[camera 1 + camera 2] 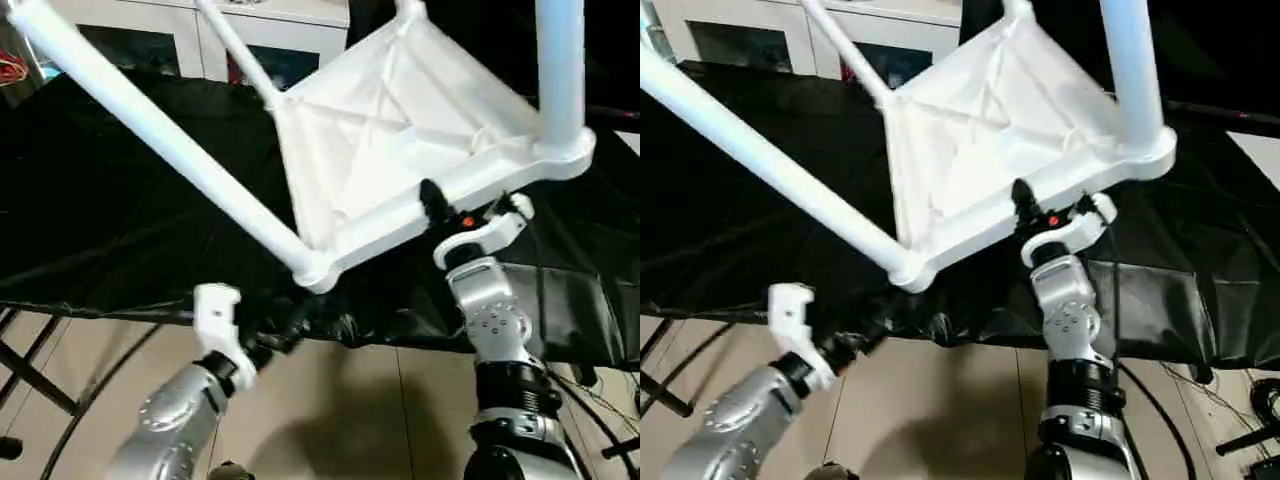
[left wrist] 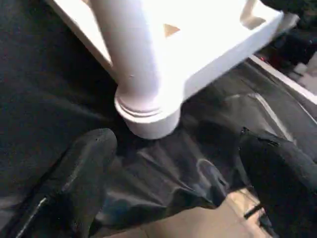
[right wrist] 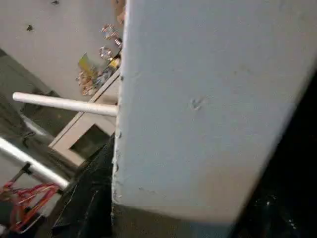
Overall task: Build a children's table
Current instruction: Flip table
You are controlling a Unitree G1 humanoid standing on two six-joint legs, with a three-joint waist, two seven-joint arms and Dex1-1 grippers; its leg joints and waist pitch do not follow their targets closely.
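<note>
The white children's table (image 1: 400,130) lies tilted with its ribbed underside up on the black cloth. One leg (image 1: 160,130) runs from the near corner socket (image 1: 315,268) up to the far left. Another leg (image 1: 560,60) rises at the right corner, and a thinner-looking one (image 1: 235,50) stands at the back. My right gripper (image 1: 437,208) is shut on the top's near edge (image 3: 198,109), with one black finger (image 3: 91,198) beside the panel. My left gripper (image 2: 173,163) is open just below the near corner socket (image 2: 148,116), holding nothing.
A black cloth (image 1: 110,210) covers the work surface, and its front edge hangs close to my forearms. A white cabinet with glass doors (image 1: 150,40) stands behind it. Black stand legs and cables (image 1: 30,370) cross the beige floor at the left and right.
</note>
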